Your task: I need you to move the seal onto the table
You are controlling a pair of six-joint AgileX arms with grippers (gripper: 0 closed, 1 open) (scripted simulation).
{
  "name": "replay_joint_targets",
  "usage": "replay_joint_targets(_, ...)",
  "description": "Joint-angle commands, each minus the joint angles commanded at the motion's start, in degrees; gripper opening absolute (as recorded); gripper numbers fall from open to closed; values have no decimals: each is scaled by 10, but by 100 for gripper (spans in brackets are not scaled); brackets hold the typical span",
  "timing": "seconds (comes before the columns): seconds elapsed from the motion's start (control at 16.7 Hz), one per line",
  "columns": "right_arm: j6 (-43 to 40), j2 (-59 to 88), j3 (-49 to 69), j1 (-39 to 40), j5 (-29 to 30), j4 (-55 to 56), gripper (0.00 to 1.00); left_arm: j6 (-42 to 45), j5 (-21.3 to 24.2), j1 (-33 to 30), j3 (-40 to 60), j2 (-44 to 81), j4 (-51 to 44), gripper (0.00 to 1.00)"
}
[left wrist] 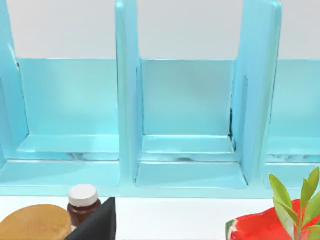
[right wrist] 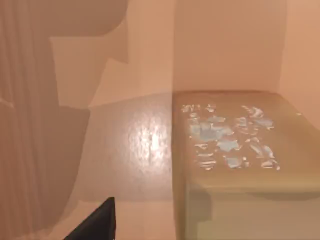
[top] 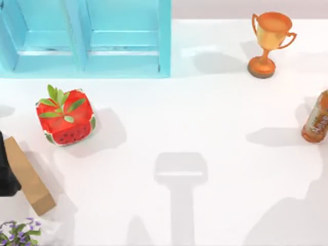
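Count, top view: one light-blue cabinet (top: 84,38), one watermelon cube (top: 65,117), one tan slab box (top: 28,177), one trophy (top: 269,43), one bottle (top: 316,119) and one clump of purple flowers (top: 19,233), all on the white table (top: 205,113).

Left arm (top: 7,169): a dark mass at the table's left edge, lying against the slab box. The left gripper (left wrist: 97,222) shows one dark tip in its wrist view; whether this claw is spread or pressed together cannot be told. It faces the cabinet's open compartments. Near the tip stand one brown jar (left wrist: 82,205) with a white lid and one rounded tan object (left wrist: 35,222) beside it. The watermelon cube lies farther off to the claw's other side.

The right gripper (right wrist: 97,222) likewise shows one dark tip, and its state cannot be told. Close ahead of this claw sits the seal (right wrist: 235,150), a tan block with a pale flecked mark on its upper face. It rests on a glossy tan surface with plain tan walls behind; which surface this is cannot be told.
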Motion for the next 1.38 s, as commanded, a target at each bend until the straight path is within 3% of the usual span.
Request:
replay_joint_targets(0.24, 0, 26, -65, 0, 0, 88, 100, 0, 0, 0, 0, 0, 0, 100)
replay_joint_targets(0.54, 0, 30, -72, 0, 0, 96, 100, 0, 0, 0, 0, 0, 0, 100)
replay_joint_targets(1.32, 0, 30, -72, 0, 0, 96, 2, 0, 0, 0, 0, 0, 0, 100)
replay_joint_targets(1.38, 0, 30, -72, 0, 0, 96, 0, 0, 0, 0, 0, 0, 0, 100)
